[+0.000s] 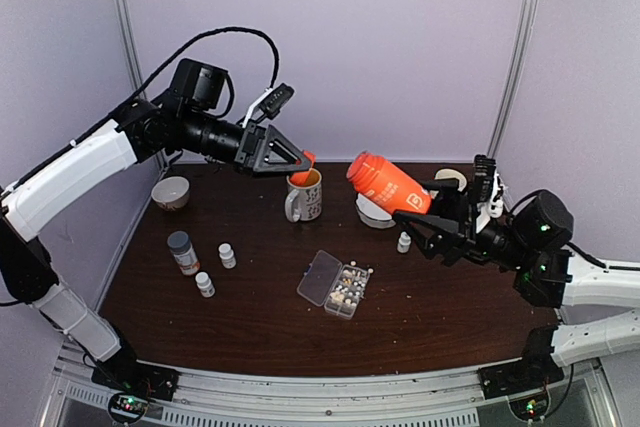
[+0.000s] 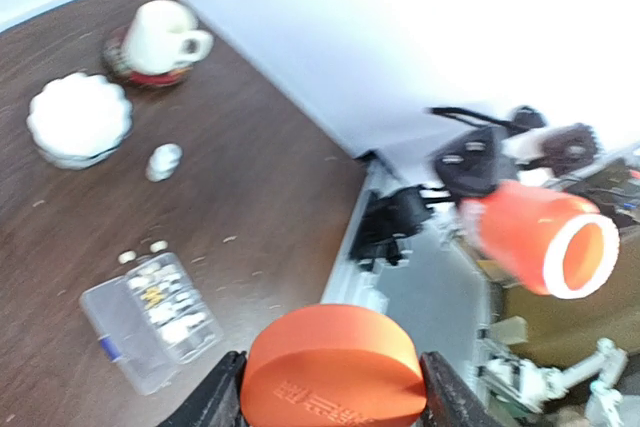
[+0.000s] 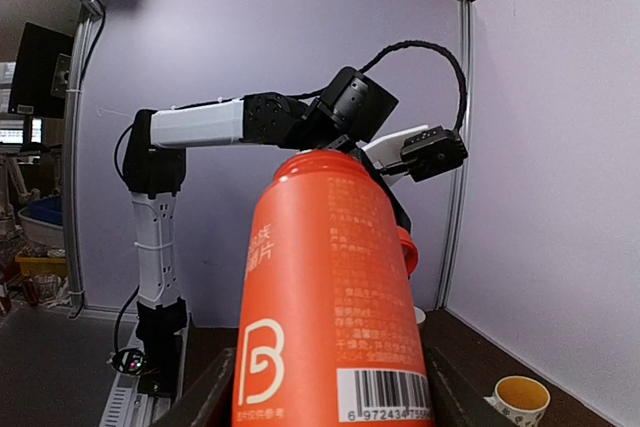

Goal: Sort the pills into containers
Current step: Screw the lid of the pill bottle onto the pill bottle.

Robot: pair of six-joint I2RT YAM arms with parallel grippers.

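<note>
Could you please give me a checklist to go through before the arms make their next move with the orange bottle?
1. Orange cap off the bottle and clamped in the left gripper: ok.
2. Orange bottle firmly gripped by the right gripper: ok.
3. Bottle mouth uncovered: ok.
4. Organizer box with its lid swung open: ok.
5. Bottle mouth above the box: not ok; it is held in the air well in front of the mug.
6. Pills left inside the bottle: cannot tell.
</note>
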